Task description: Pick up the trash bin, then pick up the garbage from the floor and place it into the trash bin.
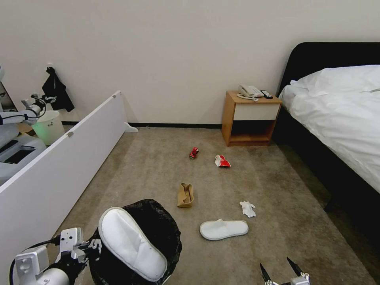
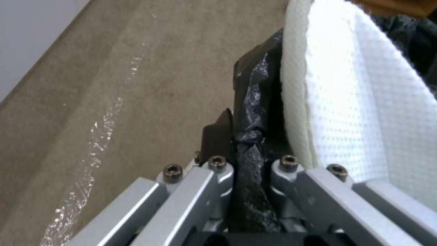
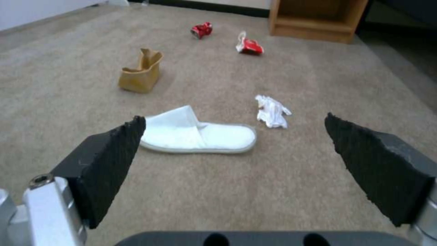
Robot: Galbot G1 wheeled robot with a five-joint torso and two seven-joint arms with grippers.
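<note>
1. I have the round white bin lined with a crinkly black bag (image 1: 158, 233) held at lower left, my left gripper (image 2: 248, 160) pinching its bagged rim; one white slipper (image 1: 132, 243) already lies across its mouth.
2. Left on the beige carpet (image 1: 285, 190): second white slipper (image 3: 200, 135), crumpled tissue (image 3: 271, 111), brown paper bag (image 3: 141, 71), crushed red can (image 3: 201, 30), red-and-white wrapper (image 3: 248, 45).
3. My right gripper (image 3: 234, 150) hovers spread short of and to the right of that slipper, whose long axis runs crosswise to my view, toe left.

I see my left gripper (image 2: 248, 150) clamped on the bin's black bag rim (image 2: 255, 102), a white slipper (image 2: 360, 112) just beside it, carpet (image 2: 114, 102) beyond.
</note>
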